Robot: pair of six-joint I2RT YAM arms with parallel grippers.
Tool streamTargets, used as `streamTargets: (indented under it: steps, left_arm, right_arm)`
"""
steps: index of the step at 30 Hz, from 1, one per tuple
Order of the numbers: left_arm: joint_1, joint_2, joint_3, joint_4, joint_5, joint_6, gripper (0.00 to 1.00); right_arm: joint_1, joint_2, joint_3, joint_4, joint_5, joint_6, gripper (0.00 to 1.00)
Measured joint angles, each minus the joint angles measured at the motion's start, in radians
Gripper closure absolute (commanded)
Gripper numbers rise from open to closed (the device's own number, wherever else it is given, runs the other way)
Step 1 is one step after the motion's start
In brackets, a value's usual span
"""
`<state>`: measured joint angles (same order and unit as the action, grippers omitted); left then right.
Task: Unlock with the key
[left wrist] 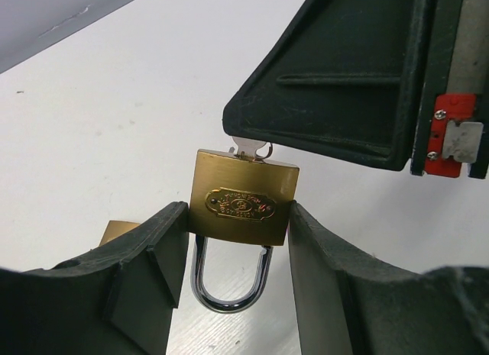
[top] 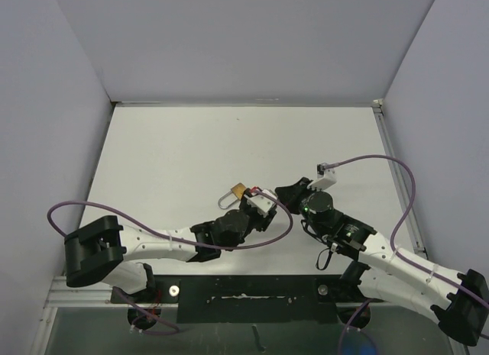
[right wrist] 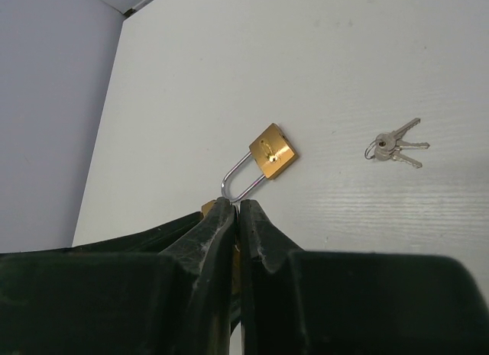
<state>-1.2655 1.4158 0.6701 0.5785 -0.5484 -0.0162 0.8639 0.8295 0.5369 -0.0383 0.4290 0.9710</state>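
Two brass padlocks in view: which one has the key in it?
The padlock clamped in the left gripper, with a key sticking out of its keyhole end. The other padlock lies loose on the table, no key in it.

A brass padlock [left wrist: 243, 206] with an oval stamped emblem sits clamped by its sides in the left gripper [left wrist: 238, 240]. Its steel shackle [left wrist: 229, 290] has both legs in the body and points toward the wrist. A silvery key [left wrist: 250, 150] stands in the opposite face, its head pinched at the tip of the right gripper [right wrist: 238, 211]
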Motion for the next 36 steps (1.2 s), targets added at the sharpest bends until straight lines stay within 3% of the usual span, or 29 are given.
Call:
streamTargets:
  steps: [2,5,10,11,15,17,26,36]
  left_arm:
    - [-0.004,0.004,0.0,0.0,-0.006,0.003,1.0]
    - [-0.005,0.006,0.001,0.001,-0.008,0.006,1.0]
    - [-0.011,0.006,0.002,0.009,-0.003,0.009,1.0]
    - [-0.012,0.006,0.002,0.01,0.0,0.009,1.0]
    - [-0.019,0.006,0.002,0.012,0.008,0.009,1.0]
    - [-0.018,0.006,0.002,0.012,0.011,0.008,1.0]
    - [0.014,-0.009,-0.014,0.012,0.099,-0.002,1.0]
    - [0.138,-0.122,-0.032,-0.077,0.28,-0.036,1.0]
  right_arm:
    - [0.001,0.0,0.0,-0.004,0.002,0.006,0.99]
    - [0.001,-0.001,0.0,-0.007,0.002,0.005,0.83]
    - [0.001,-0.016,-0.007,-0.01,0.024,0.011,0.78]
    - [0.001,-0.026,-0.012,-0.01,0.027,0.013,0.73]
    - [0.001,-0.05,-0.015,-0.012,0.037,0.011,0.4]
    - [0.001,-0.056,-0.015,-0.015,0.039,0.002,0.33]
    - [0.001,-0.148,-0.015,-0.017,0.039,-0.08,0.36]
    - [0.001,-0.224,-0.016,-0.122,0.075,-0.122,0.34]
